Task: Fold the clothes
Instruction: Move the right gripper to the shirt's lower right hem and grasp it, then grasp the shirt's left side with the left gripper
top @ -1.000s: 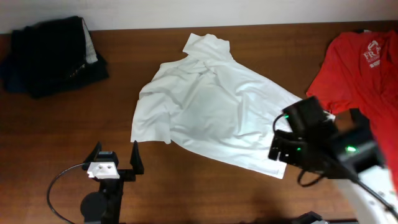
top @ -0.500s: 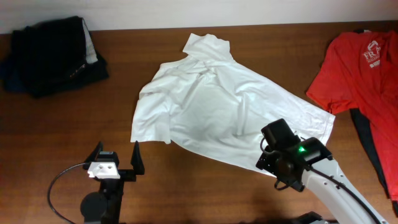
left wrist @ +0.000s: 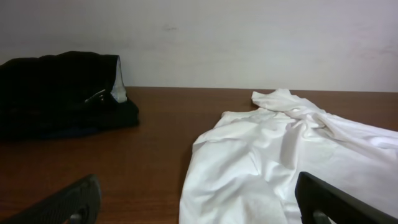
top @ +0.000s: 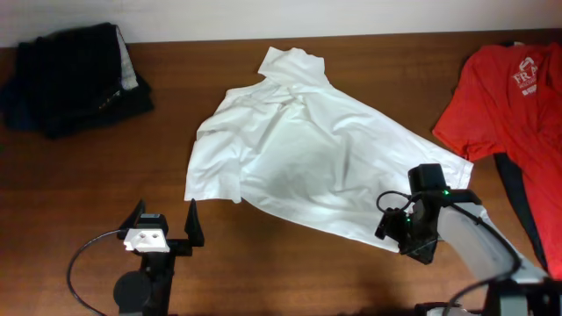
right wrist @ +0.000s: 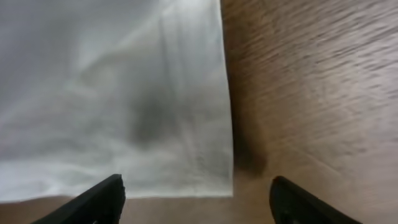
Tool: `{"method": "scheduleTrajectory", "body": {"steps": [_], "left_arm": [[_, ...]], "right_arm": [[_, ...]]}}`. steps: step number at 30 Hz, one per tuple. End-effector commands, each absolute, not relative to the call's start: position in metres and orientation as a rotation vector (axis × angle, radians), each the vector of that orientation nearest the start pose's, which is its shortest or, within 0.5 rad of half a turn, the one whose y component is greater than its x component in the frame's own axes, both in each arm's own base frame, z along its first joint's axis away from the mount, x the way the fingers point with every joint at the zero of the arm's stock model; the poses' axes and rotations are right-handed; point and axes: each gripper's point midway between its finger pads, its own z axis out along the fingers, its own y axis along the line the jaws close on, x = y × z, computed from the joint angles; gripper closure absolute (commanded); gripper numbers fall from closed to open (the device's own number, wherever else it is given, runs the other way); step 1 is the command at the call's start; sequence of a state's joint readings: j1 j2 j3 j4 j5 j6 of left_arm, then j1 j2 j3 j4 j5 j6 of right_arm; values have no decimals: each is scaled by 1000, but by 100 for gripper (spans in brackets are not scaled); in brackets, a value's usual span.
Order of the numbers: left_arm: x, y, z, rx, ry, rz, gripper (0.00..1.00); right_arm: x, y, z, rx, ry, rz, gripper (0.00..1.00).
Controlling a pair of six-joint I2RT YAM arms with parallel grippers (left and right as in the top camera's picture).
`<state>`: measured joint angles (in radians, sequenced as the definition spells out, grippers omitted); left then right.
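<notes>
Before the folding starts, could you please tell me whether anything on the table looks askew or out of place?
The white shirt lies askew, slanting across the table, not squared to its edges. It is rumpled, with its top end bunched near the far edge. Nothing looks torn or spilled.

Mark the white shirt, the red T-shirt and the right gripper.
white shirt (top: 307,162): overhead view, middle of the body panel.
red T-shirt (top: 492,105): overhead view, plain red chest area beside the print.
right gripper (right wrist: 196,183): right wrist view, midway between its open fingertips, over the shirt's hem corner.
</notes>
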<state>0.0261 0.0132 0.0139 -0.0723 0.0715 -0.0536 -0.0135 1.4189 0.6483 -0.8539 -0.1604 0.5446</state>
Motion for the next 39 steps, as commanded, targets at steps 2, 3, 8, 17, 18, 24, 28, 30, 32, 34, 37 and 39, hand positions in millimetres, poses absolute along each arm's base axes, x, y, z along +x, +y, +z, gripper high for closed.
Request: {"method": "scheduleTrajectory", "body": {"steps": [2,3,8,17,18,24,28,30,32,34,37,39], "left_arm": [[246,-7,158,-13,1646,-97,1],[246,-7,158,-13,1646,-97,1],[246,-8,158,-13,1646,-104,1],[237,-47,210,180,1443,-272,1],[235,-47,219,183,1423,-269,1],[245,-47,246,232,1568,-226,1],[256,-71,255,382,1652,-338,1],[265,-65,254,346,1716,-320,1],[280,-48,253,261,1821,-242,1],[291,-35,248,209,1947,-189,1],[306,-33,217,191,2243,-220,1],[317,-41,195,207,2326,-299,1]], "right_arm": [[186,30,-12,953,3128,277,34],[187,32,-14,961,3128,288,37],[190,31,-12,987,3115,286,96],[223,-7,68,971,3055,155,96],[224,-7,70,968,3046,157,96],[228,-6,73,958,3023,170,96],[229,-6,73,956,3020,171,96],[229,-6,73,956,3021,171,96],[229,-6,73,955,3020,171,96],[230,-6,73,955,3017,172,96],[230,-6,73,955,3017,172,96],[229,-6,73,954,3018,172,96]]}}
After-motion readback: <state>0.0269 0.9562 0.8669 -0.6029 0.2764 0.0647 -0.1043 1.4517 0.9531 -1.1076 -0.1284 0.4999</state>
